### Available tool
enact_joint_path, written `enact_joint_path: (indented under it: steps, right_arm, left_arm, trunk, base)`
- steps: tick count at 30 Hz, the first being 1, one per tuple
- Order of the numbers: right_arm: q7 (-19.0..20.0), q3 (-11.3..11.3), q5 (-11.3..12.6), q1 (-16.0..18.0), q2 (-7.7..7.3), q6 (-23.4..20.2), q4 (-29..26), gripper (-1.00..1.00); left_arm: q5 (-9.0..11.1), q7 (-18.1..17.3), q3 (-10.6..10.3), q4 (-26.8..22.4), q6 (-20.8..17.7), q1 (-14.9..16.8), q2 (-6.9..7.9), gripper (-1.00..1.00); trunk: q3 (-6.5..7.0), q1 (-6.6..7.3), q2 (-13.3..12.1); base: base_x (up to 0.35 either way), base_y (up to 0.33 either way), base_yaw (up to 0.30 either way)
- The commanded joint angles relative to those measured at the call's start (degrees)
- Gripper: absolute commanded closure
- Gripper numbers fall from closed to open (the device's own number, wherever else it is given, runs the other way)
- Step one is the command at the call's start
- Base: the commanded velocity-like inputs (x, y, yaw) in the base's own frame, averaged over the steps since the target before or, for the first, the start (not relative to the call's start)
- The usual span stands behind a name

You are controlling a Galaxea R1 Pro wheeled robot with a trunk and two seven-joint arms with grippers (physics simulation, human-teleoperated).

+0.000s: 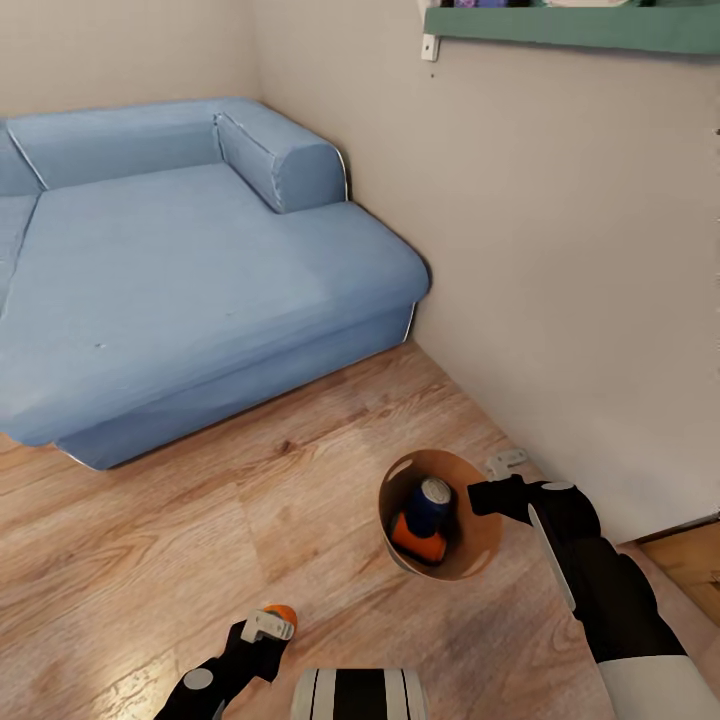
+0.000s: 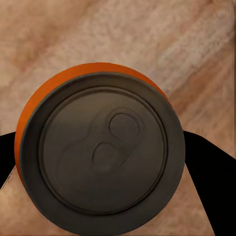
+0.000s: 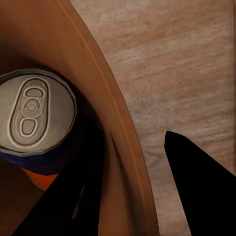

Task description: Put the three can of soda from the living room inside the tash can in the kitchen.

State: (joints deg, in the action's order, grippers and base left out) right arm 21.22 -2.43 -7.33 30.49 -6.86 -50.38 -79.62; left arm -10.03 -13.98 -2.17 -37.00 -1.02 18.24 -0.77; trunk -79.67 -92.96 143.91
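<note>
The trash can (image 1: 470, 560), carried above the plank floor (image 1: 200, 540) near the sofa's (image 1: 200, 290) front corner, already holds the dark blue can (image 1: 430, 505) standing over an orange can (image 1: 415, 540) in its copper-brown interior. The right hand (image 1: 487, 497) is clamped on the trash can's rim, one finger inside against the wall and one outside, as the right wrist view shows with the rim passing between the two dark fingers. The left hand (image 1: 268, 630) grips the third can (image 1: 280, 615), orange, low and on the left-arm side of the trash can; in the left wrist view that can's grey top (image 2: 103, 152) sits between the two fingers (image 2: 211, 172), so the hand is closed on it. The step in hand looks like dropping this last can into the trash can. To do it well, bring the left hand across until the can is squarely above the open mouth, clear of the rim and of the right hand's finger, lower it toward the free space beside the blue can, and only then part the fingers, so that it does not strike the rim or tip the trash can in its one-sided grip.
</note>
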Motion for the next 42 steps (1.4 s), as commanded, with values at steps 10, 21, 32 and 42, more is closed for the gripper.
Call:
enact_joint_path:
  steps: [10, 21, 32, 42]
  right_arm:
    - [0.0, -0.1, 0.9, 0.0, 0.00, -0.2, 0.0, 1.00]
    - [0.0, -0.2, 1.0, 0.0, 0.00, -0.2, 0.0, 1.00]
    - [0.0, -0.4, 1.0, 0.0, 0.11, -0.2, 0.2, 1.00]
    - [0.0, -0.4, 0.8, 0.0, 1.20, -0.2, 0.3, 1.00]
  left_arm:
    - [-0.2, 0.0, 0.0, 0.0, 0.1, 0.0, -0.02, 1.00]
    - [-0.2, 0.2, -0.1, -0.1, 0.1, 0.0, -0.02, 1.00]
    - [-0.2, 0.3, -0.1, -0.1, 0.1, 0.0, -0.02, 1.00]
    - [-0.2, 0.4, 0.0, 0.1, 0.1, 0.0, -0.01, 1.00]
  trunk:
    - [2.22, 0.26, -0.1]
    - [4.66, 0.54, -0.3]
    - [7.10, 0.83, -0.4]
    - [9.31, 1.08, -0.6]
  base:
    - [0.000, 0.000, 0.000]
    - [0.000, 0.000, 0.000]
    - [0.000, 0.000, 0.000]
    - [0.000, 0.000, 0.000]
